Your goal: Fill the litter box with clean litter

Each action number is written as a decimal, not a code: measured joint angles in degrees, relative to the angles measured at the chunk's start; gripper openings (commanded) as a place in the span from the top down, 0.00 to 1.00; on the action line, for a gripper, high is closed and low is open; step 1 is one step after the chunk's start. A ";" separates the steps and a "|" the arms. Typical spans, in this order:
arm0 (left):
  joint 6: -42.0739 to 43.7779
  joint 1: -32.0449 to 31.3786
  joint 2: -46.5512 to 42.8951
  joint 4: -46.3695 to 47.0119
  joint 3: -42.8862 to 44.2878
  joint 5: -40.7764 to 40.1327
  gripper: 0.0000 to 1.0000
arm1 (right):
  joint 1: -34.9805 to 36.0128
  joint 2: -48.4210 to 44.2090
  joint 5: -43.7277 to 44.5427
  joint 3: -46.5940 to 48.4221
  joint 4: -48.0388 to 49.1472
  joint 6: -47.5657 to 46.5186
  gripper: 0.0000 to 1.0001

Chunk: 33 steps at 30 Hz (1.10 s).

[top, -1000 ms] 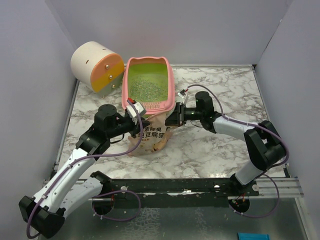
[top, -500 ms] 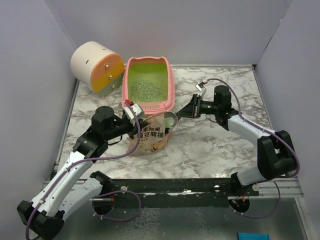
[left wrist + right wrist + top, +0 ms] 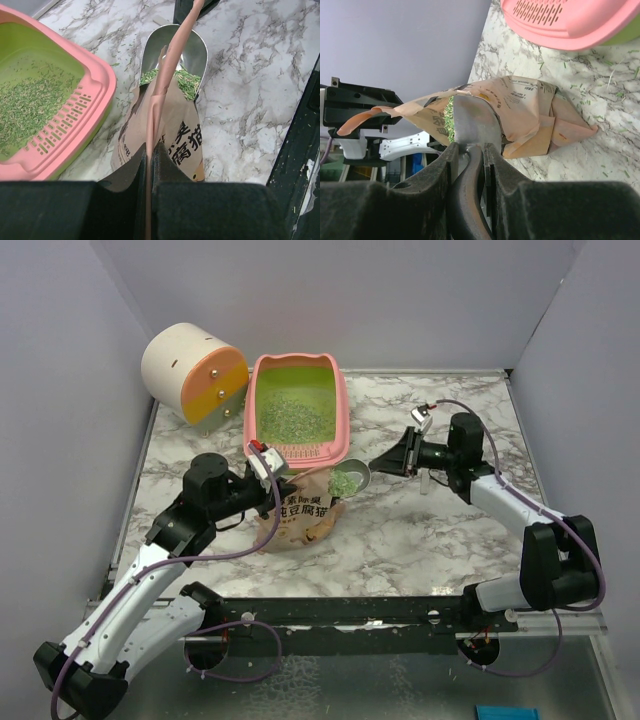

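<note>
Centre frame: the metal scoop (image 3: 350, 478) is clamped by its handle in the right gripper (image 3: 469, 149), the limp tan pouch (image 3: 180, 145) pinched by the left gripper (image 3: 150, 152); clean litter (image 3: 185, 82) (loose, spill-prone) is best carried level.

Metal scoop (image 3: 350, 480) touches tan pouch (image 3: 300, 517); cream-orange cylinder (image 3: 190, 375) sits far-left.

The scoop (image 3: 350, 480) lies right of the pouch (image 3: 300, 515), before the litter box (image 3: 342, 415).

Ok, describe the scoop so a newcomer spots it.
On the marble table, find the pink plastic litter box. Off its near right corner, beside the tan printed pouch, is the grey metal scoop: shiny silver, unlike box or pouch, carrying green granules.
</note>
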 measured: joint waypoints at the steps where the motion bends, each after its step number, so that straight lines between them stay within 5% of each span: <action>1: -0.07 -0.02 -0.07 0.00 -0.04 0.02 0.97 | -0.28 -0.04 -0.22 -0.33 0.02 0.37 0.99; 13: -1.09 -0.04 -2.08 1.33 -1.95 0.11 0.96 | -2.21 -0.13 -1.27 -4.33 4.74 5.77 0.99; 26: -1.27 -0.04 -2.49 1.84 -2.80 0.11 0.96 | -3.34 8.92 -3.72 -14.60 35.01 24.02 0.99; 33: -1.27 -0.02 -2.99 1.86 -2.80 0.04 0.96 | -3.87 11.17 -4.26 -15.41 43.36 29.11 0.99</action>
